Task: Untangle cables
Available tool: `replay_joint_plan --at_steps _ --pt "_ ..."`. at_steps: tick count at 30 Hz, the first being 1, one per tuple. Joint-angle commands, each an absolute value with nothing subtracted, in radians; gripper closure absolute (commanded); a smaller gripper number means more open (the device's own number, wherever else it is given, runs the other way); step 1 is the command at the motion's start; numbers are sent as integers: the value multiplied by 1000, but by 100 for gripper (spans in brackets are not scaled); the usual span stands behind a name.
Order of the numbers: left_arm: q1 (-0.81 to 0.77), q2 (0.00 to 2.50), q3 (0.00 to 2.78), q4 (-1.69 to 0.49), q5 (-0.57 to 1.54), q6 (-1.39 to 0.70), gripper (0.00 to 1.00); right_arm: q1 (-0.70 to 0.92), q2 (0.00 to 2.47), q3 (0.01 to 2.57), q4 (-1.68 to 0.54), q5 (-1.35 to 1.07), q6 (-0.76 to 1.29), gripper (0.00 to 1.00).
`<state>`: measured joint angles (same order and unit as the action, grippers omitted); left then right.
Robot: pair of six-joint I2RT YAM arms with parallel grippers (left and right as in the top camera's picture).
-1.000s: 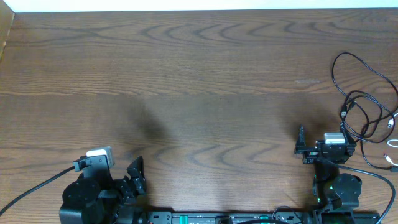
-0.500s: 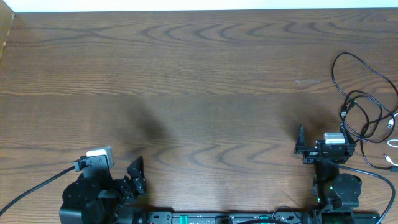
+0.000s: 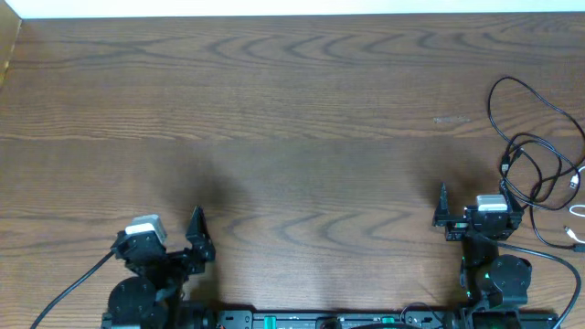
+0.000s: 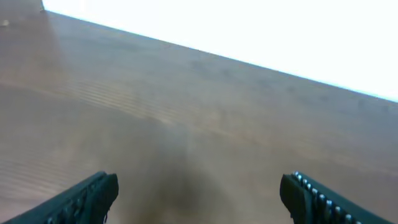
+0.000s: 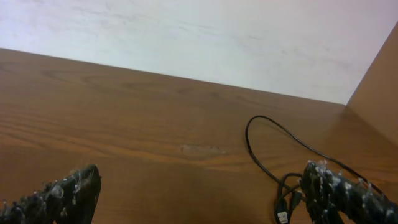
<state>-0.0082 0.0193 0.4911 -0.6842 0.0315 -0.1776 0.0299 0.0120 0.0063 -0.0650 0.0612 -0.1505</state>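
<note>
Two grippers sit low at the near edge of a brown wood-grain surface (image 3: 292,110). At the near-left corner, the left gripper (image 4: 199,186) has its jaws spread wide and gripping nothing, with its toothed black fingers (image 4: 87,198) above bare wood. Toward the near-right corner, the right gripper (image 5: 200,180) likewise has its jaws spread wide and holds nothing.

Several thin black cables (image 3: 535,151) lie in loose, overlapping loops against the right edge of the surface, about midway along it. They are just beyond the right gripper and to its right. One large loop reaches toward the far edge, and smaller loops with small plug ends cross below it. A short length of white cable (image 3: 573,238) shows at the right edge, closer to the near-right corner, and is partly cut off by the frame.

From the right wrist, the large black loop (image 5: 267,143) lies ahead of the right-hand finger (image 5: 336,190). A small plug end (image 5: 283,214) lies just beside that finger, and whether they touch cannot be told.
</note>
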Motion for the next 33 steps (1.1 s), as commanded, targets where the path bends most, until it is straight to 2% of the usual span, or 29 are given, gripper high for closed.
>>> replay_joint_plan --at_steps 1,6,10,15,24,33 --pt "0 2 395 -540 38 -149 12 26 6 6 -68 72 -151 1" --pt "0 2 249 -137 68 -10 11 26 6 6 -68 72 -151 1" --pt "0 2 180 -3 67 120 12 26 6 6 -68 72 -151 1" --pt "0 2 10 186 79 138 11 26 6 6 -68 72 -151 1" --pt "-1 1 4 -67 105 177 12 26 6 6 -68 73 -151 1" --pt "-1 2 4 -64 105 183 12 26 6 6 -68 72 -151 1"
